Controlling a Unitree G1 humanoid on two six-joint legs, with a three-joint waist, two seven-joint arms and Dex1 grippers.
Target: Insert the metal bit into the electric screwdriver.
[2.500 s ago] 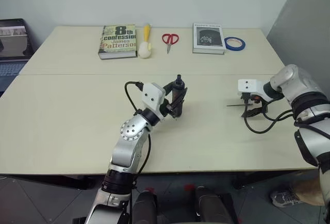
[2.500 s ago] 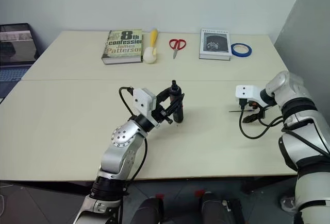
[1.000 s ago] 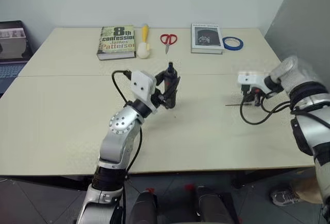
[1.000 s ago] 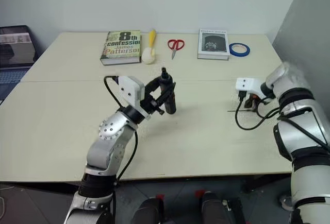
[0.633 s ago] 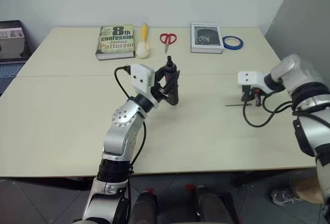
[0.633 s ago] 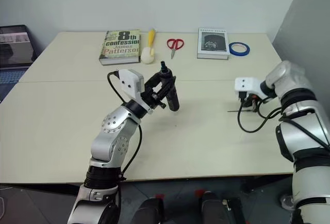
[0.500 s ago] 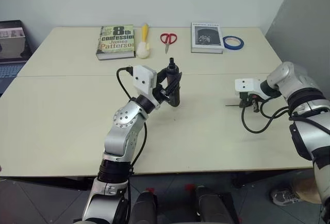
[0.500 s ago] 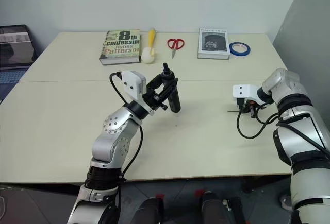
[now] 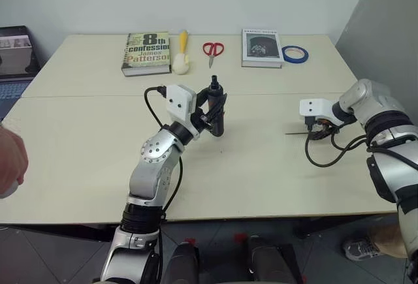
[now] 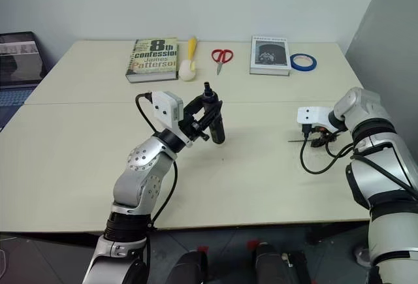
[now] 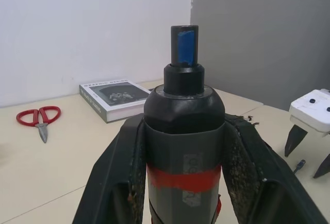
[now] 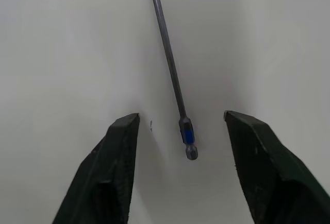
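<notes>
Right wrist view: your right claw (image 12: 180,131) stands released, straddling the shank end of the metal bit (image 12: 170,69), which lies flat on the surface (image 9: 261,160), its long axis running away between the fingers. Your left claw (image 11: 183,147) is clenched on the upright electric screwdriver (image 9: 215,106), well apart. Nothing obstructs; the scissors (image 9: 212,50) lie far off.

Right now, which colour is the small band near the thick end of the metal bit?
Blue. The metal bit lies on the table, and the right wrist view shows its band best.
</notes>
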